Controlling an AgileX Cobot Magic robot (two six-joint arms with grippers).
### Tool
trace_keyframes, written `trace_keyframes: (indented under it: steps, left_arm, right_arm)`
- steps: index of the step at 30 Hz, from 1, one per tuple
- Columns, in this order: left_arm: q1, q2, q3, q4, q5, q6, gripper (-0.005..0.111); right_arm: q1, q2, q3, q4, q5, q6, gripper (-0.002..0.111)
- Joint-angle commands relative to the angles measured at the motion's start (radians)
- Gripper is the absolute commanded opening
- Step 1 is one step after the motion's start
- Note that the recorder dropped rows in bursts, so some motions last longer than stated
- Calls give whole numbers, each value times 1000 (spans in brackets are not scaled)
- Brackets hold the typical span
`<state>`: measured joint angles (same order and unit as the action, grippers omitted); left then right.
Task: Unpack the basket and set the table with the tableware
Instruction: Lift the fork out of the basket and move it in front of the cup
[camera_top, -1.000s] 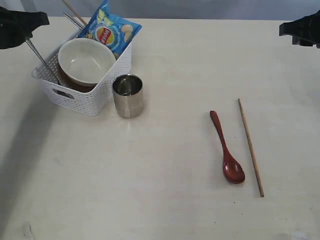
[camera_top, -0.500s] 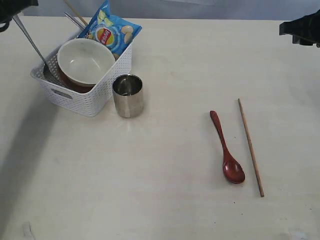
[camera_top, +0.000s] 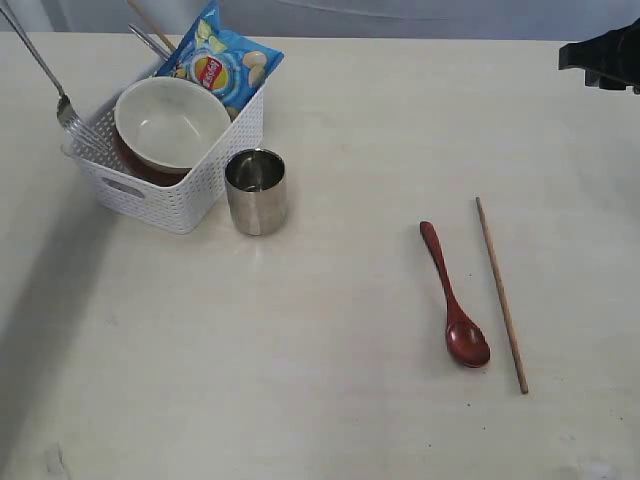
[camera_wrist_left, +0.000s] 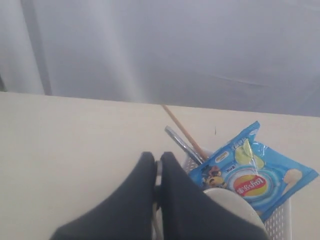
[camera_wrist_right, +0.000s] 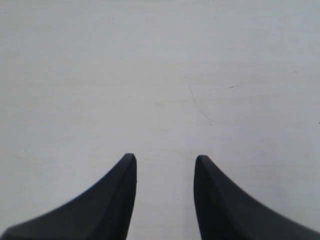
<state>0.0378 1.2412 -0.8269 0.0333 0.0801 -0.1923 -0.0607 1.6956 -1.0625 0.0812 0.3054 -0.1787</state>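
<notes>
Steel fork (camera_top: 68, 110) being gripped by the clenched left tool (camera_wrist_left: 157, 159).
It is being held slanted over the basket's (camera_top: 170, 205) left rim; the right tool (camera_wrist_right: 165, 162) is being held released above the worktop (camera_top: 330, 400).

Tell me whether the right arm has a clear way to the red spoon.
Probably yes. The red spoon lies in the open on the table, with the chopstick beside it but apart, and nothing over it. The right arm hangs on that side, its jaws open and empty.

likely a lab bench: plain pale table (camera_top: 330, 420) backed by a grey curtain (camera_wrist_left: 175, 45).
</notes>
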Motion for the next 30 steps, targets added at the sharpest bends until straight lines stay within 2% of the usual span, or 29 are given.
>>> trace_keyframes:
  steps: [1,6,12,19,21,24,27,30]
  left_arm:
    - [-1,-50,3,-3,57,14,0]
    - [-33,-65,3,-15,131,21,0]
    - [-180,-65,3,-19,141,75,0]
    - [-333,-65,-69,-33,321,83,0]
    - [-363,-65,-99,-88,346,143,0]
    - [-379,-65,-139,-247,384,276,0]
    - [-379,-62,-156,-464,461,492,0]
    - [-379,-45,-158,-734,565,789,0]
  right_arm:
    - [-4,-3,3,5,-11,-16,37]
    - [-4,-3,3,5,-9,-20,37]
    - [-4,-3,3,5,-9,-20,37]
    - [-4,-3,6,9,-5,-23,37]
    - [-4,-3,6,9,-5,-23,37]
    - [-4,-3,6,9,2,-23,37]
    - [-4,-3,6,9,9,-23,37]
    - [-4,-3,6,9,9,-23,37]
